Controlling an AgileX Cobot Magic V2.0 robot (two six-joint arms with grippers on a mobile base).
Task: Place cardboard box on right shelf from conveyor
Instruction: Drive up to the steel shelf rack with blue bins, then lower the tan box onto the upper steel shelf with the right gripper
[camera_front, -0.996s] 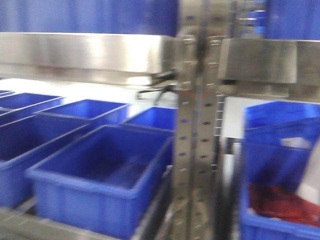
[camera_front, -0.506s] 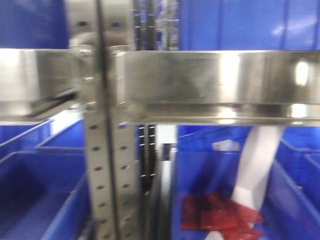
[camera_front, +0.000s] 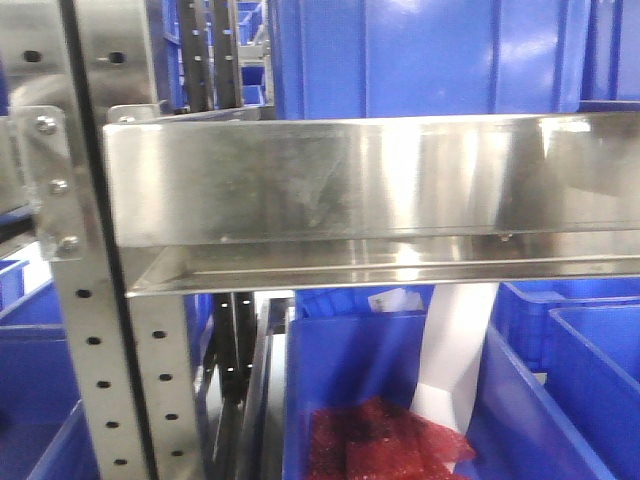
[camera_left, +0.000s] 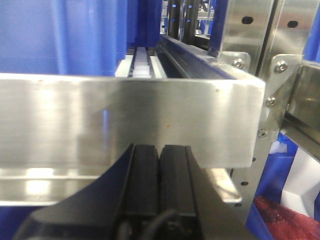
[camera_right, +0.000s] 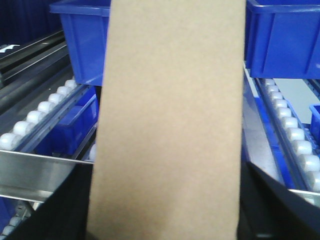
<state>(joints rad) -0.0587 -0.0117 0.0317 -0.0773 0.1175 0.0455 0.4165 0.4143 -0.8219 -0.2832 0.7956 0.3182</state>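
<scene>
Right gripper (camera_right: 165, 172) has the cardboard box (camera_right: 167, 115) between its dark fingers (camera_right: 55, 210), which show only as blurred shapes at the lower corners of the wrist view. It seems clamped on the box's sides, though the contact itself is hidden. The box stands upright and fills the middle of that view, held in the air in front of a steel rail (camera_right: 30, 170) and rows of white rollers (camera_right: 37, 117), with blue bins (camera_right: 282, 40) on the tracks behind.

Left gripper (camera_left: 160, 150) is closed, its two black pads (camera_left: 142, 170) pressed together with nothing between them, just before the front lip of the neighbouring shelf (camera_left: 125, 120).

From the front camera, the right shelf (camera_front: 370, 180) crosses the frame as a broad shiny lip bolted to a perforated upright (camera_front: 95, 330) at the left. Beneath it a lower bin (camera_front: 350, 360) holds red packets (camera_front: 385, 445) and a white sheet (camera_front: 455, 350); a large blue tub (camera_front: 430, 55) stands on the shelf above.
</scene>
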